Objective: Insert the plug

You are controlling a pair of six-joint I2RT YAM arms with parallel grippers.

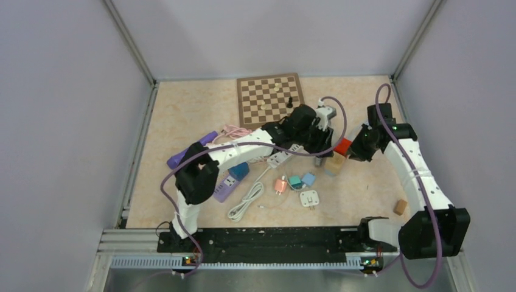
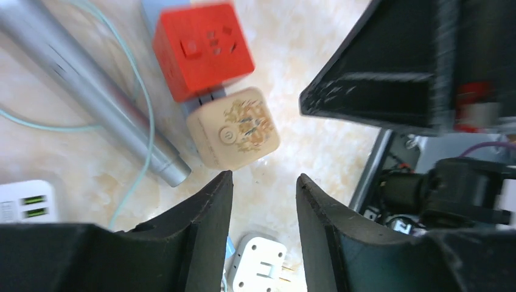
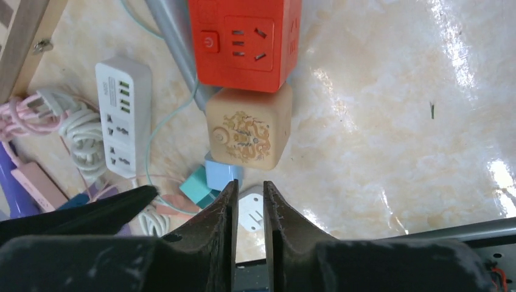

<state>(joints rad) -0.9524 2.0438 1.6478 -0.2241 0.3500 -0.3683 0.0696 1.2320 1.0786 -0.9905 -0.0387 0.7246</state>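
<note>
A red socket cube [image 3: 243, 42] lies on a blue strip with a beige patterned cube [image 3: 246, 131] pressed against its near side. From above, the red cube [image 1: 344, 146] and the beige cube [image 1: 334, 163] lie between the two arms. My left gripper [image 2: 263, 179] hovers open just short of the beige cube [image 2: 233, 129], with nothing between its fingers. My right gripper [image 3: 248, 185] stands above the same cube, jaws parted by a narrow gap and empty. A white plug adapter [image 2: 258, 264] lies below both grippers.
A white power strip [image 3: 123, 115] and a grey metal tube [image 2: 91, 85] lie left of the cubes. Blue [image 3: 222, 173] and teal [image 3: 196, 185] chargers, coiled cables [image 1: 246, 204] and a chessboard [image 1: 271, 97] are nearby. A small wooden block [image 1: 400, 207] sits right.
</note>
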